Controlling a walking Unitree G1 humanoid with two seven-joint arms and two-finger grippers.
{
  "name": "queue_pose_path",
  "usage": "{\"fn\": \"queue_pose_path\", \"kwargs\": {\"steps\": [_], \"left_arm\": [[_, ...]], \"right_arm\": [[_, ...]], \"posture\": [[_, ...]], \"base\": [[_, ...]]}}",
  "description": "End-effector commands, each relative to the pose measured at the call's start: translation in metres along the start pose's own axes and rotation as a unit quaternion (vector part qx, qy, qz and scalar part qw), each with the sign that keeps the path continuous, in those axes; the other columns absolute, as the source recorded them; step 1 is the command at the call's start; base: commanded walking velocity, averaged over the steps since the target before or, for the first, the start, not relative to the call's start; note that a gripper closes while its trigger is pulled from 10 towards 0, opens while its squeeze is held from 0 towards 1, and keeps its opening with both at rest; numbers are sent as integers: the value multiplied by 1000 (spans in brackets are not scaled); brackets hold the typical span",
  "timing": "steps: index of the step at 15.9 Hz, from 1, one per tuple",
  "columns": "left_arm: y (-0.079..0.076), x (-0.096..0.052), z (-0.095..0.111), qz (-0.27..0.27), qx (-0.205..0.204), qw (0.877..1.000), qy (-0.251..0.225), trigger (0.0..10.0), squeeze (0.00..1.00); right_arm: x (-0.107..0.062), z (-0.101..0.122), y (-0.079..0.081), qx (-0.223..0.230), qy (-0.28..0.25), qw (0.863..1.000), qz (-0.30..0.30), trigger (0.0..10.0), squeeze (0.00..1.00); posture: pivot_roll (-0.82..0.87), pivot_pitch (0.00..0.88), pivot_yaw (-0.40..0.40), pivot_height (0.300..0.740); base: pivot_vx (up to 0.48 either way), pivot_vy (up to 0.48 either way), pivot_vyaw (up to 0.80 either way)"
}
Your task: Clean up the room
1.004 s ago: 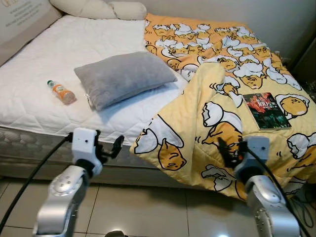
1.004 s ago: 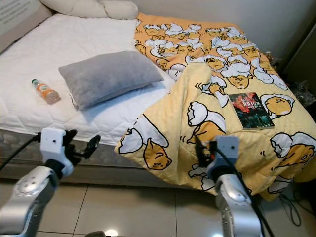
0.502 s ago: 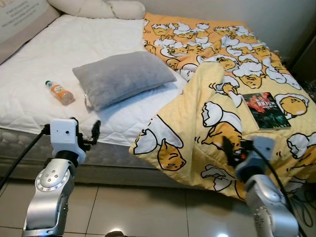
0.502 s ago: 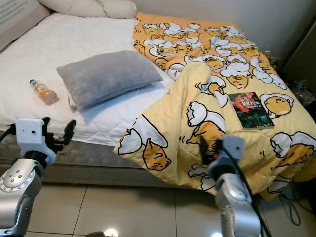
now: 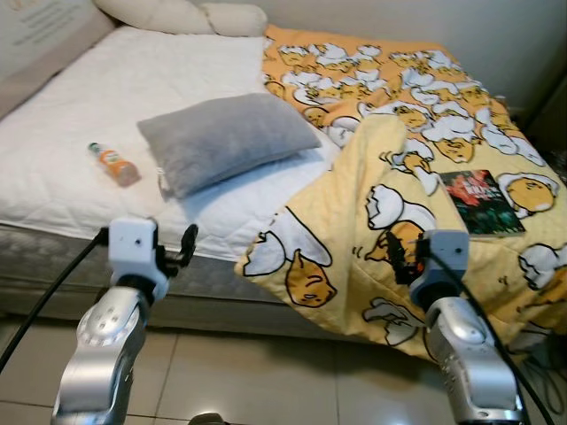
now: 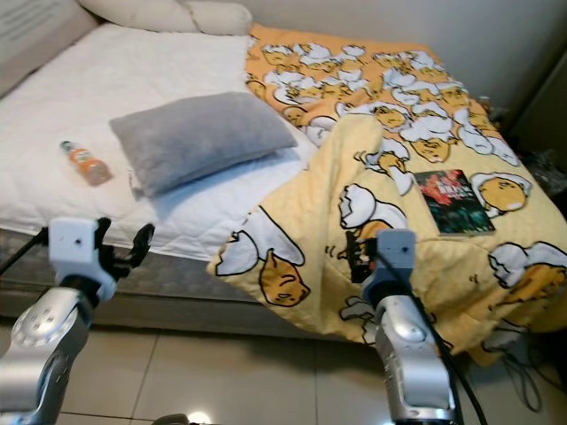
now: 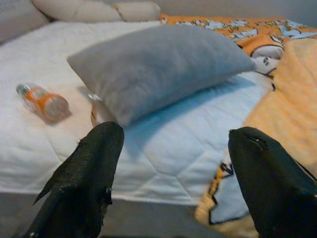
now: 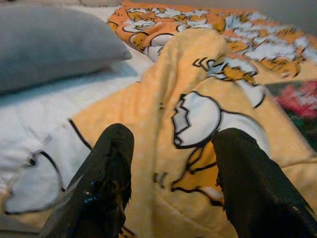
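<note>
A bed with a white mattress point(image 5: 106, 106) fills the scene ahead. On it lie a grey pillow point(image 5: 226, 137), an orange bottle point(image 5: 115, 164) on its side, and a yellow-orange cartoon blanket point(image 5: 390, 159) bunched up and hanging over the front edge. A dark book point(image 5: 483, 201) rests on the blanket at the right. My left gripper point(image 5: 173, 248) is open, raised before the mattress edge below the pillow. My right gripper point(image 5: 400, 257) is open, close to the hanging fold of blanket point(image 8: 163, 124). Neither holds anything.
Two cream pillows point(image 5: 182, 16) lie at the head of the bed beside a padded headboard point(image 5: 35, 40). Pale tiled floor point(image 5: 257, 381) runs along the bed's front. A dark piece of furniture point(image 5: 549, 115) stands at the far right, with cables point(image 6: 523, 372) on the floor.
The right gripper has risen and come closer to the hanging blanket. The left arm swung left, then came partway back. The camera shifted slightly.
</note>
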State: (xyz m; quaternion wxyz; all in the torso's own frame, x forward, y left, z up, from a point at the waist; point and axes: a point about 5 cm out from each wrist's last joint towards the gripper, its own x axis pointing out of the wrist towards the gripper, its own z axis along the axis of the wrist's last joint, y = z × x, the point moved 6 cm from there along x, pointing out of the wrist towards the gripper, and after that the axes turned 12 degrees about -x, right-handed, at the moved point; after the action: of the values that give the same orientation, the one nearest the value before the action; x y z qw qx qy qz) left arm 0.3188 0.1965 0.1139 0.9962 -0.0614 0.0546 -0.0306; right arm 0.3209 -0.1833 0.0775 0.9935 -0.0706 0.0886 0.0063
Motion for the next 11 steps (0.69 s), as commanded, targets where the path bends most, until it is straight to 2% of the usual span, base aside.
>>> {"fn": "queue_pose_path", "kwargs": {"steps": [1, 3, 4, 6, 9, 11], "left_arm": [[0, 2, -2, 6, 7, 1000, 10, 10000, 0], [7, 5, 0, 18, 15, 1000, 9, 10000, 0], [7, 7, 2, 20, 7, 1000, 6, 10000, 0], [4, 11, 6, 16, 12, 1000, 3, 10000, 0], [3, 12, 2, 18, 7, 1000, 8, 10000, 0], [0, 11, -1, 20, -3, 1000, 10, 10000, 0]], "right_arm": [[1, -1, -4, 39, 4, 999, -1, 10000, 0], [4, 1, -1, 50, -2, 999, -3, 10000, 0], [7, 4, 1, 35, -7, 999, -1, 10000, 0], [11, 12, 9, 55, -17, 998, 23, 10000, 0], [11, 9, 6, 37, -6, 999, 27, 10000, 0], [11, 12, 6, 55, -10, 998, 28, 10000, 0]], "posture": [[89, 0, -36, 740], [91, 0, -32, 740], [92, 0, -32, 740], [93, 0, -32, 740], [80, 0, -35, 740], [82, 0, -43, 740]], "base": [[0, 315, 0], [0, 315, 0], [0, 311, 0], [0, 315, 0], [0, 305, 0], [0, 296, 0]]}}
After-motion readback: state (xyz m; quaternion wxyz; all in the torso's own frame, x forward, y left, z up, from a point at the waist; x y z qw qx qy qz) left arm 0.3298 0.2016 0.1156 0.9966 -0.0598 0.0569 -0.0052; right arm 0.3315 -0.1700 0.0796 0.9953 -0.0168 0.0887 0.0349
